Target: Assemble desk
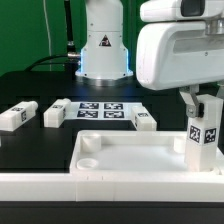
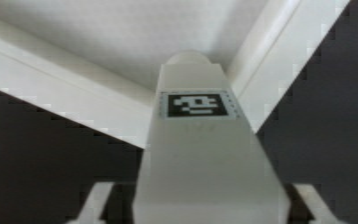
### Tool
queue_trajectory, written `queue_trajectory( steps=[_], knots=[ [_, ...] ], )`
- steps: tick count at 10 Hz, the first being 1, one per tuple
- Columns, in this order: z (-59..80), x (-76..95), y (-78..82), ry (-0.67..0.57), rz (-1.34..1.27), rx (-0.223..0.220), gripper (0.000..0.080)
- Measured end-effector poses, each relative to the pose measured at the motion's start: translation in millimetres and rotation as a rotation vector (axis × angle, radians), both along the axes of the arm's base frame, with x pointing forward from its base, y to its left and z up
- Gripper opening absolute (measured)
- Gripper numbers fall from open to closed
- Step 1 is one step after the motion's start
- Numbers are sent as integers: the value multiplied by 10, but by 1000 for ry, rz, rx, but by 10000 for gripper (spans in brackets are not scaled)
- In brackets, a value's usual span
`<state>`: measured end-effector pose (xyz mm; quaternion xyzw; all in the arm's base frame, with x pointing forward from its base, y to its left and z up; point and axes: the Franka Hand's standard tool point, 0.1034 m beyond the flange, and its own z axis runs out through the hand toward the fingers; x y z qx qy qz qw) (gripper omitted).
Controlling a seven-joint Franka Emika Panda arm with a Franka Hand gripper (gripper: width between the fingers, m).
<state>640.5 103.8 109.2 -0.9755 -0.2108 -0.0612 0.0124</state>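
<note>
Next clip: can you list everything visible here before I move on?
desk top: one, white, rimmed tray behind the rail wall
loose legs: three, white, tagged, on the table; two at the exterior view's left, one beside the marker board
fourth leg: one, white, upright at the tray's right end
marker board: one, white, behind the tray
rail wall: one, white, foreground
table: one, black
arm: one, white
fingers: two, flanking the fourth leg

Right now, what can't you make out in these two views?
- Claw contact with the leg: exterior view too coarse, wrist view's edge crops it.
- Desk top socket under the leg: the leg hides it, both views.
- Tags on the loose legs: exterior view, too small.
</note>
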Motion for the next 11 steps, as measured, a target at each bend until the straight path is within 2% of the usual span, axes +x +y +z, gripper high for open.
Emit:
queue_trajectory(
  steps=[2,4,7,11],
  knots=[
    [-1,0,-14,6,-90,16,288],
    [-2,3,-30,21,-353,58,290],
    [-10,-3,-25,28,-640,86,291],
    [-10,-8,-154,30,-861,76,297]
  ],
)
